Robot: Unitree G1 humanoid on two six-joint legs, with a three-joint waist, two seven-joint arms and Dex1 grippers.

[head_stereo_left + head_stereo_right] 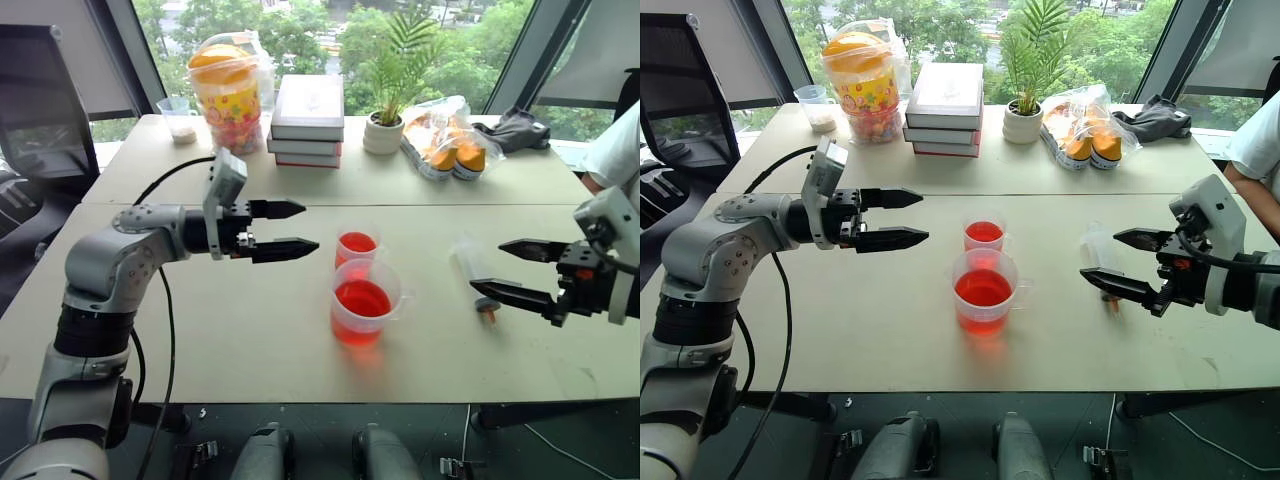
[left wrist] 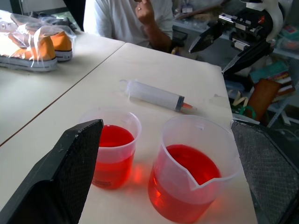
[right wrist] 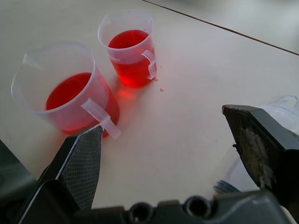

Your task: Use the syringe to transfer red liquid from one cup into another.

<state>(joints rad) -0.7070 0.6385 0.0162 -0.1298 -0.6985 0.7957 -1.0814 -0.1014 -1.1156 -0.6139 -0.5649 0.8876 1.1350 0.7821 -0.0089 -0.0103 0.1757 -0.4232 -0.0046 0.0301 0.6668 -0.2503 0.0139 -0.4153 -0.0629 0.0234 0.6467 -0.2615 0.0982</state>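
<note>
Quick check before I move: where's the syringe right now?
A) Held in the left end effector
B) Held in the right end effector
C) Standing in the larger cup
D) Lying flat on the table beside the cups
D: the syringe lies flat on the table, with the right end effector open over it and the left end effector open and empty.

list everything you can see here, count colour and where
cups: 2, clear with red liquid, table middle, small one behind large
syringe: 1, clear with orange-red tip, lying right of the cups
books: 3, stacked, far table
plant: 1, green in white pot, right of the books
snack tub: 1, yellow, bagged, left of the books
shoes: 1 pair, orange, bagged, far right
person: 1, white shirt, at the right edge
left claw: open, left of the cups
right claw: open, over the syringe
</note>
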